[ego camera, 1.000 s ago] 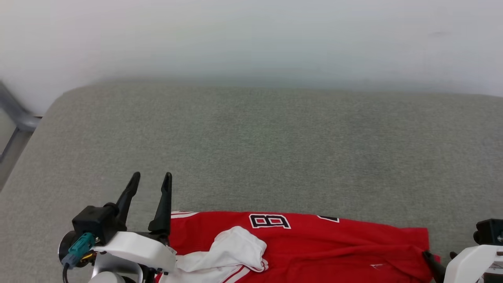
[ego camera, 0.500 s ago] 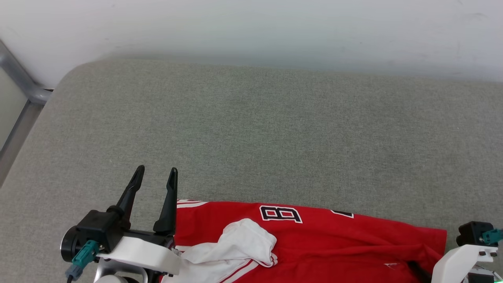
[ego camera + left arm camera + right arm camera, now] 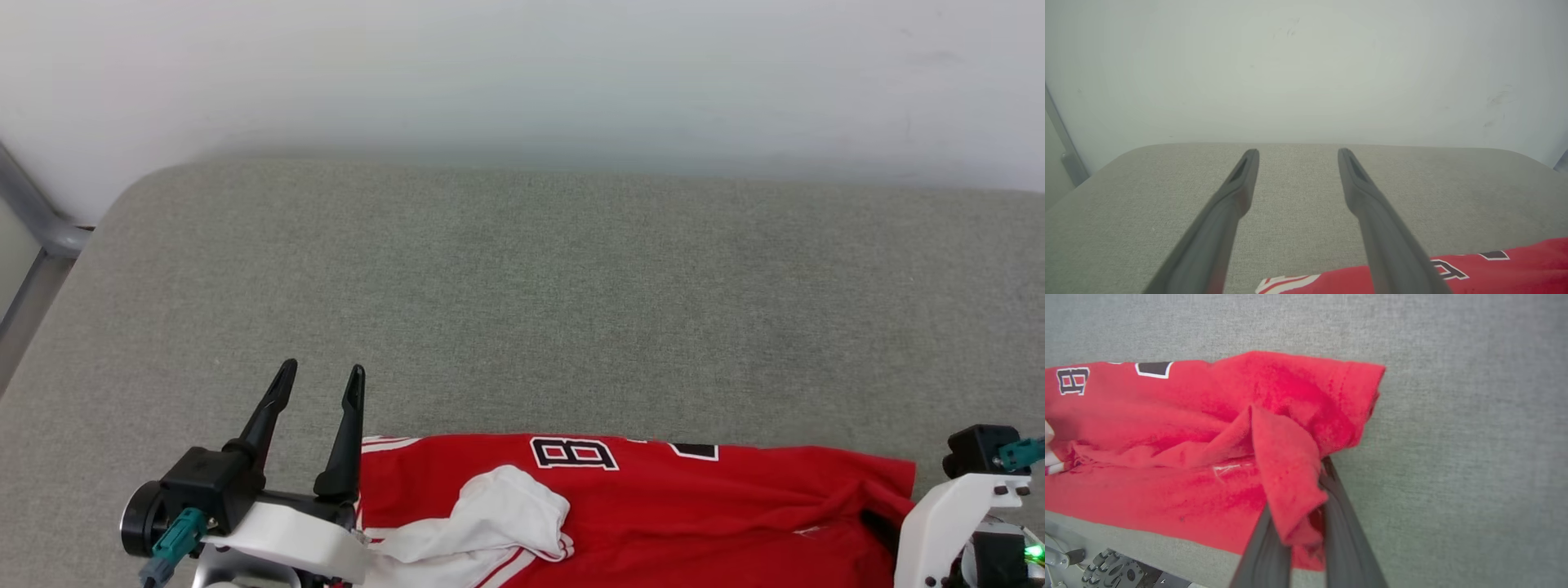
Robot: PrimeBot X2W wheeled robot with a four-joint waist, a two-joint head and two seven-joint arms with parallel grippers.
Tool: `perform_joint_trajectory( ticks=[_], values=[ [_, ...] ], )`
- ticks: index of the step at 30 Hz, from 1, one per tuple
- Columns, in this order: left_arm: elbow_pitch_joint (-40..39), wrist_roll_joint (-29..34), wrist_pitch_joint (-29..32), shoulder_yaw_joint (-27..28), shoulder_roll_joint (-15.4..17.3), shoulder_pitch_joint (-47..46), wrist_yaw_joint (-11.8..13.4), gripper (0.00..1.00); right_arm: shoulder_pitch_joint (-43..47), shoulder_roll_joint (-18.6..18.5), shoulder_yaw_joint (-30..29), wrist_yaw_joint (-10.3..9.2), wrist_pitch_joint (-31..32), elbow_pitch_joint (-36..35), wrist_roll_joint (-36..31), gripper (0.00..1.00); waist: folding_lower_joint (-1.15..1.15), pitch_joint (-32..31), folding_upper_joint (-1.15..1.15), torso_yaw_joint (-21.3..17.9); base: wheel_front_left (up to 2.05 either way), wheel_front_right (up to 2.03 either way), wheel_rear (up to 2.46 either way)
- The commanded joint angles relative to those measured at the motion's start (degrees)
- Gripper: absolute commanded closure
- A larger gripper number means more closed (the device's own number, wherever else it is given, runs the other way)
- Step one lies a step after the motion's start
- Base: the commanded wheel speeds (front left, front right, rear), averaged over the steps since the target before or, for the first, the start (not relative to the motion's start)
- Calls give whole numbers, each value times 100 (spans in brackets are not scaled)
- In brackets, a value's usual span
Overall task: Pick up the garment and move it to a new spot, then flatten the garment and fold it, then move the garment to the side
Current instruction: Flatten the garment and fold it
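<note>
Grey upholstered padding (image 3: 522, 310) below a white wall (image 3: 522, 65) carries the garment (image 3: 653, 506) crumpled along its near edge, where the right gripper (image 3: 1314, 490) pinches a raised red fold, apparently near a hem corner, while the left gripper (image 3: 321, 367) hovers wide open beside its other end.

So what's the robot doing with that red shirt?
It seems to be starting to pick up the garment, a red jersey lying on the grey cushion. The right gripper is shut on a bunched fold near the jersey's right end. The left gripper is open beside the other end, holding nothing.
</note>
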Motion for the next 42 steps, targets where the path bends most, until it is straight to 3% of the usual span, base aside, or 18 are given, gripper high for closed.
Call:
perform_joint_trajectory(
  ticks=[1, 14, 21, 30, 35, 42],
  values=[
    [-6, 32, -2, 5, 28, 99, 46, 0, -22, -57, -60, -5, 48, -36, -11, 100, 0, -86, 0, -67, 0, 0, 0],
    [-38, 14, 103, -139, 30, 234, 68, 0, 312, -62, -1634, -5, 686, -404, -371, 100, 0, -270, 0, -313, 0, 0, 0],
    [41, -11, 73, -155, 8, 263, 59, 0, 158, 549, -1825, -4, 1315, -808, 491, 100, 0, -328, 0, -396, 0, 0, 0],
    [96, -30, 137, -232, -7, 71, -12, 0, 34, 960, -1112, -4, 2029, -1290, 2208, 100, 0, -279, 0, -298, 0, 0, 0],
    [138, -8, 181, -311, -39, -111, -96, 0, -50, 961, -339, -4, 1633, -933, 3099, 100, 0, -183, 0, -85, 0, 0, 0],
    [235, 10, 166, -347, -33, -310, -198, 0, -357, 959, 1015, -4, 729, -259, 3480, 100, 0, 13, 0, 171, 0, 0, 0]
  ],
)
